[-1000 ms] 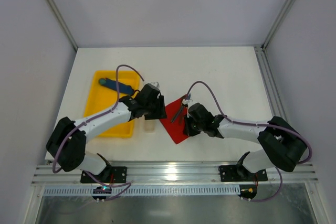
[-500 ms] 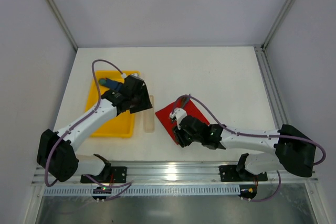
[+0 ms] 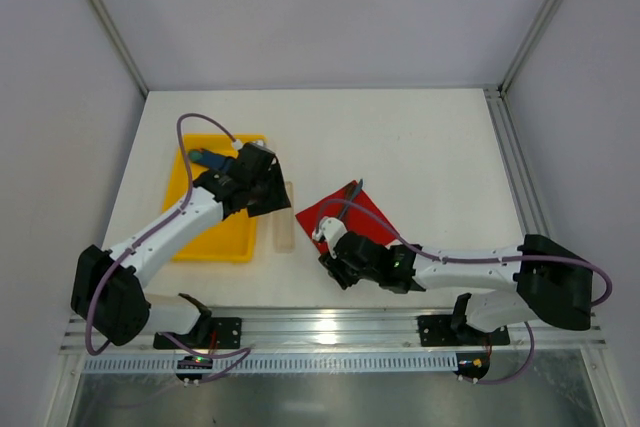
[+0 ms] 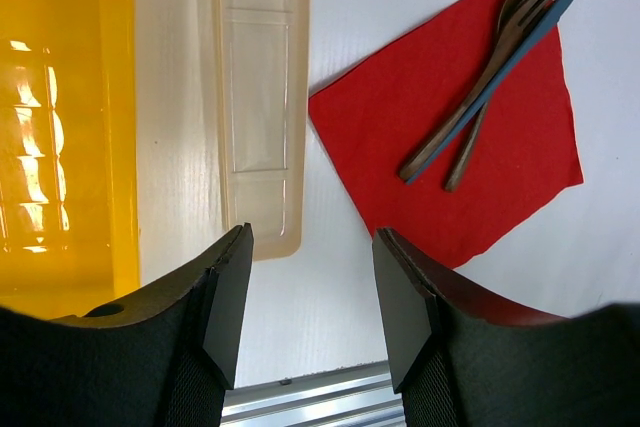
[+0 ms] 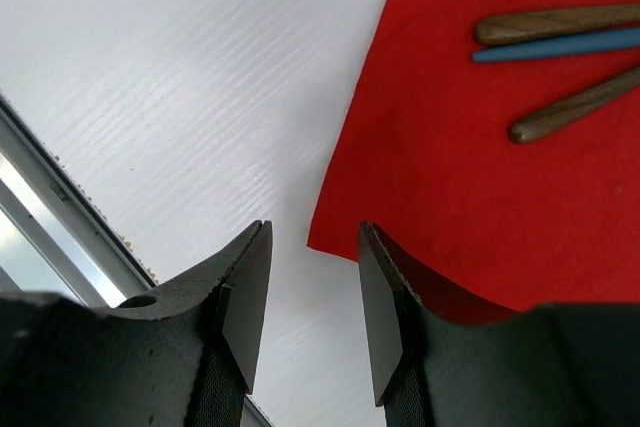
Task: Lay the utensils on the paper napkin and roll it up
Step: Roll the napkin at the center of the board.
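Though unrolled, red paper napkin (image 4: 470, 147) under brown utensils (image 4: 478, 127) (one blue-grey piece (image 4: 540, 21) alongside), left gripper (image 4: 310, 287) and right gripper (image 5: 310, 287) agape.

Entry: readable text, labels, brands, numbers, signs. Found: none in any view. The paper napkin (image 4: 400, 137), the utensils (image 4: 525, 2), the yellow tray (image 4: 60, 97) and the white worktop (image 4: 400, 7) show plain surfaces with no marking that can be made out.

Yellow tray (image 3: 230, 243) holding a blue stick (image 3: 207, 158), pale translucent case (image 3: 284, 232) just beside it, white table (image 3: 420, 137).
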Controlling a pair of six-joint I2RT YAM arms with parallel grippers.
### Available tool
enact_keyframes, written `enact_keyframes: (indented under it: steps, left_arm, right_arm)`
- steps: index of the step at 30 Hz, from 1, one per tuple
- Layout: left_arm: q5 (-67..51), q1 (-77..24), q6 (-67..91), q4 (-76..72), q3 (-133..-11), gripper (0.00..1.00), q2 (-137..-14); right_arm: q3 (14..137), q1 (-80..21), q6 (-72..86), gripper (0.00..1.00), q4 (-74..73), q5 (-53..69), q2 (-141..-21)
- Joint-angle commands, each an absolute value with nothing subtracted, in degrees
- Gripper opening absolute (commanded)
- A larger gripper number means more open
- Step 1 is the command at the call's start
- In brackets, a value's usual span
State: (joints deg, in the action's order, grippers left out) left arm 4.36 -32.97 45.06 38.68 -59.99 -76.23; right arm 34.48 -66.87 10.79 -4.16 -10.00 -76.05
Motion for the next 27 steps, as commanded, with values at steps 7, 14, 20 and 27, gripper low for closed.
enact_keyframes:
  steps: [7,14,20,27]
  left_arm:
    - [2.99,-32.96,44.56,38.50,-61.79,0.55,-78.05]
    - [3.25,-32.96,44.30,38.41,-62.14,0.55,-78.22]
    - [3.08,-32.96,44.21,38.41,-62.40,0.55,-78.93]
    - [3.78,-32.96,44.12,38.76,-62.49,0.55,-78.58]
  right_arm:
    - [35.16,-68.38,7.91,0.47,1.05,-11.95,-79.27]
    - [34.72,-69.52,7.65,0.46,0.79,-14.76,-81.47]
    - [35.68,-71.01,7.64,0.43,0.35,-16.52,-83.23]
    - [35.60,-71.10,8.53,0.34,0.35,-17.05,-83.85]
